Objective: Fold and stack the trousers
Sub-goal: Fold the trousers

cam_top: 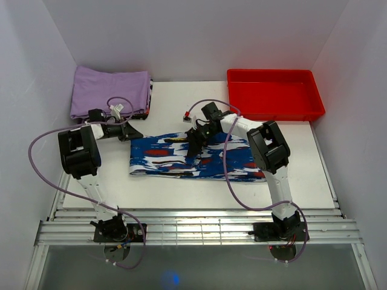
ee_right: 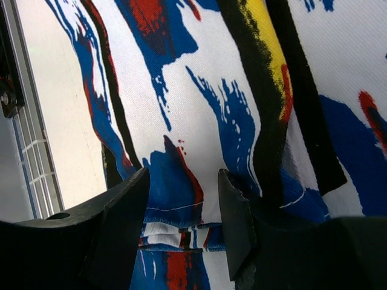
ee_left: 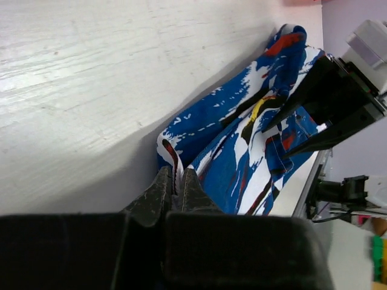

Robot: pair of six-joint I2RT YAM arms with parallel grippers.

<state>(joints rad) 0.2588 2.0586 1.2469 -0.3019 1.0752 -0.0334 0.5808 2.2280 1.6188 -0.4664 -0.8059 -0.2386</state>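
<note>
The trousers (cam_top: pixel 181 158) lie in a long folded strip across the middle of the table, with a blue, white, red and black print. My left gripper (cam_top: pixel 136 132) is at their far-left corner. In the left wrist view it (ee_left: pixel 173 181) is shut on the edge of the trousers (ee_left: pixel 242 139). My right gripper (cam_top: pixel 195 146) is down on the middle of the strip. In the right wrist view it (ee_right: pixel 184 187) is open, with a jaw on each side of a hemmed fold edge of the trousers (ee_right: pixel 199 90). The right gripper's black fingers (ee_left: pixel 308 84) also show in the left wrist view.
A folded lilac-purple cloth (cam_top: pixel 110 90) lies at the back left corner, just behind my left gripper. A red tray (cam_top: pixel 273 93) stands at the back right. A small red and white cable plug shows against the white table (cam_top: pixel 181 103) behind the trousers. White walls enclose the table.
</note>
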